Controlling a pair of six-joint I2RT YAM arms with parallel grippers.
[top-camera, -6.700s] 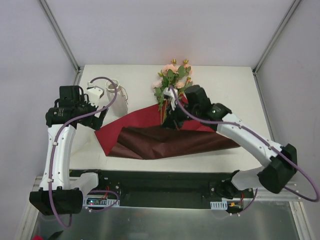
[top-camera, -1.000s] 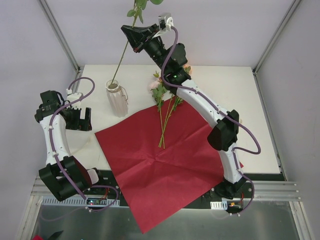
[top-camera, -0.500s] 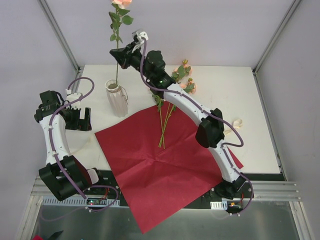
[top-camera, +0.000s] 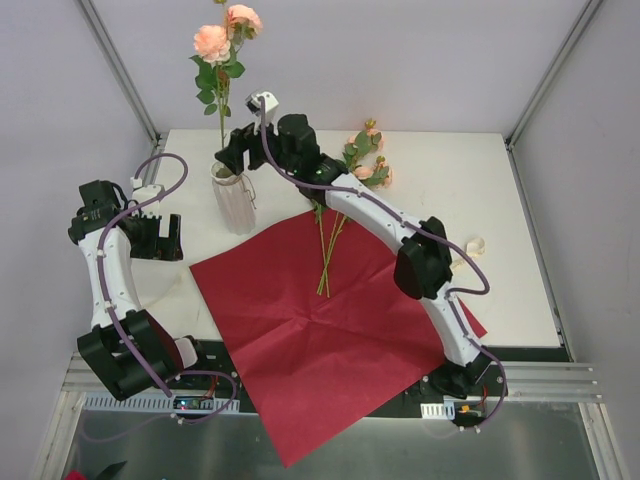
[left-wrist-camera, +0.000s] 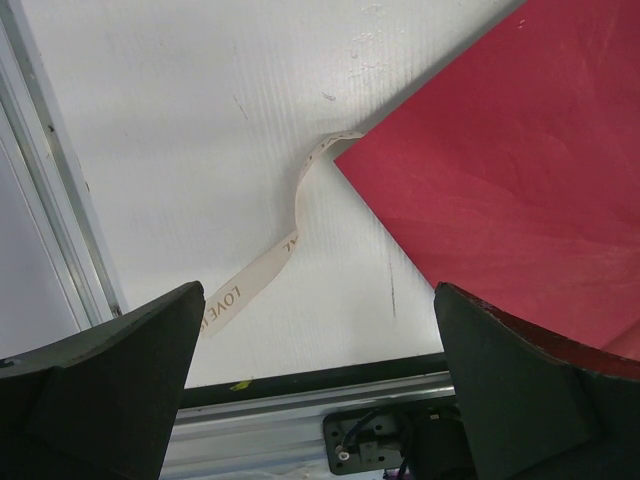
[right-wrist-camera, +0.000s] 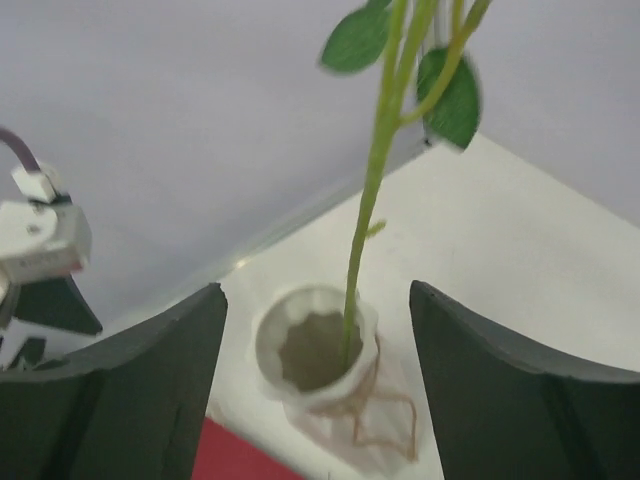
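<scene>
The right gripper (top-camera: 232, 152) is spread wide, its two fingers well apart, and it grips nothing. One green flower stem (right-wrist-camera: 365, 230) stands upright in the gap between them, clear of both fingers as far as the right wrist view shows. The foot of the stem goes down into the mouth of the one white ribbed vase (top-camera: 234, 200), which stands directly under this gripper. Above the gripper the stem carries two pink blooms (top-camera: 210, 40) and several leaves.

Behind the right gripper, along its own arm, a small bunch of loose flowers (top-camera: 330, 240) lies flat. At least two stems show, but the exact count cannot be told. Their lower ends rest on the one red paper sheet (top-camera: 320, 340), and their pink heads lie beyond its edge on the white surface (top-camera: 450, 170).

The left gripper (top-camera: 157, 240) is also wide open and empty, hanging above the surface well apart from the vase. Below it, between its two fingers in the left wrist view, lies one cream printed ribbon (left-wrist-camera: 262, 268), curled, with one end touching a corner of the red sheet. That corner lies ahead of the gap between the gripper's fingers. A second ribbon (top-camera: 470, 247) lies far from both grippers, beside the right arm's elbow.
</scene>
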